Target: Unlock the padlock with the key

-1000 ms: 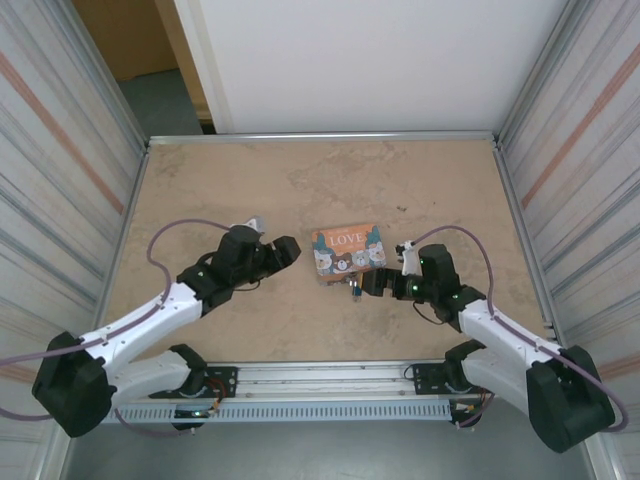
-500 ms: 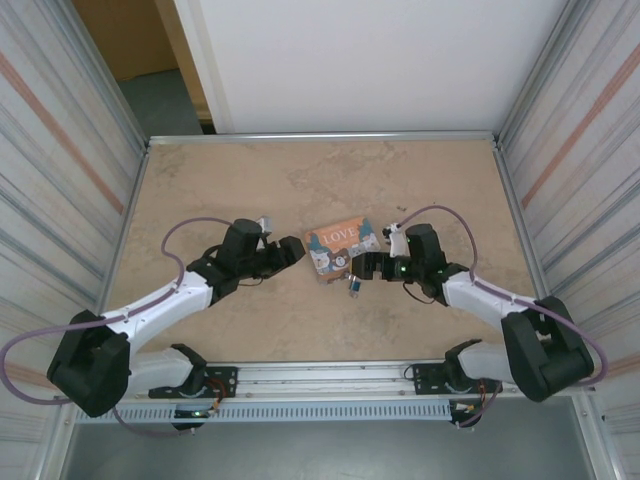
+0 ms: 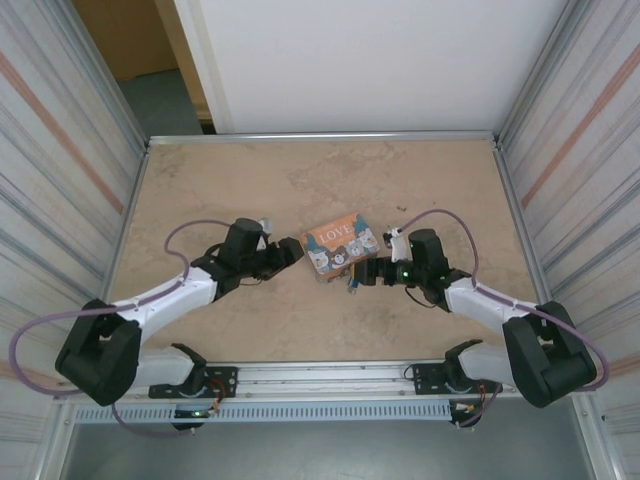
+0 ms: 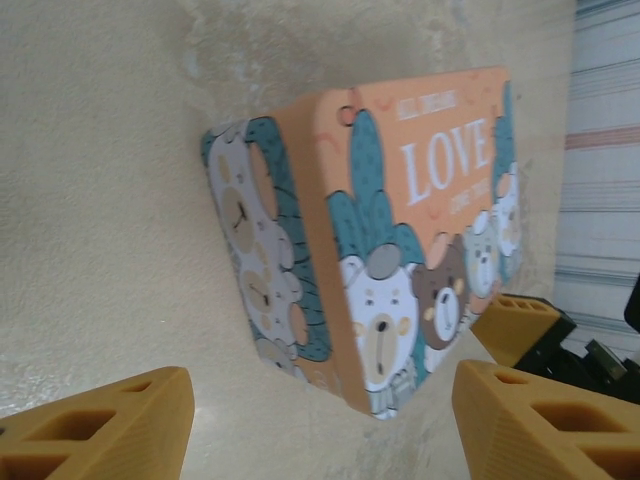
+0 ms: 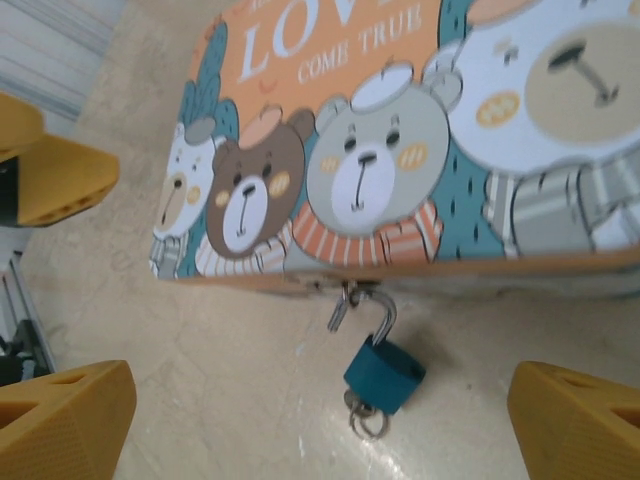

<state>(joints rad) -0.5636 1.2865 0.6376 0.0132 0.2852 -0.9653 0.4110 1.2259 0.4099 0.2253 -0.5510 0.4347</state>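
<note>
i see my left claw (image 3: 290, 250) open wide just beside the left end of the bear box (image 3: 338, 243), holding nothing, and the box sits in the middle of the table (image 3: 250, 180). my right claw (image 3: 364, 272) is open wide too, holding nothing, at the near side of the box, where the little blue padlock (image 5: 385, 372) is hooked on the clasp (image 5: 345, 292) with its loop swung open. i think the key (image 5: 365, 415) pokes out under the padlock, but it is too small to be sure.
</note>
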